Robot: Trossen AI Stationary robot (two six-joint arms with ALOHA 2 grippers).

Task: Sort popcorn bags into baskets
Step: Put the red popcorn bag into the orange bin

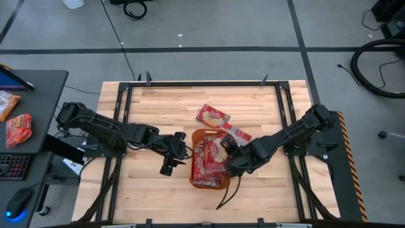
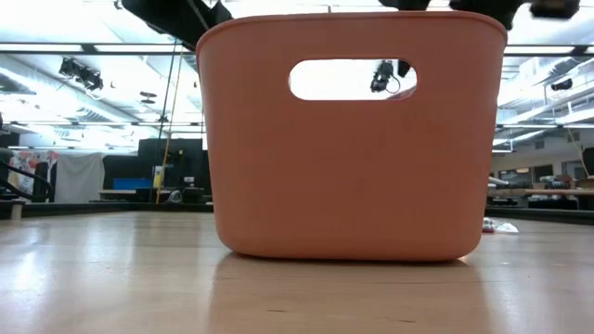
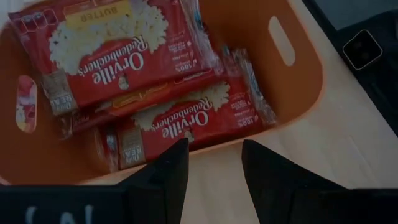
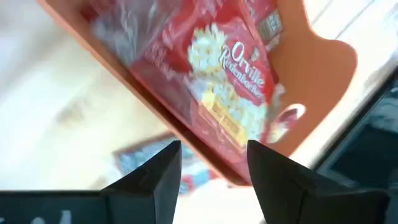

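The orange basket stands on the wooden table near its middle; it fills the low view. Several red popcorn bags lie flat in it, one on another. Two more bags lie flat on the table just beyond the basket's far end. My left gripper is open and empty at the basket's left wall. My right gripper is open and empty over the basket's right rim.
A dark side desk at the left holds two more red packets, a keyboard and a mouse. Bare wood lies toward the table's near edge and at its far left.
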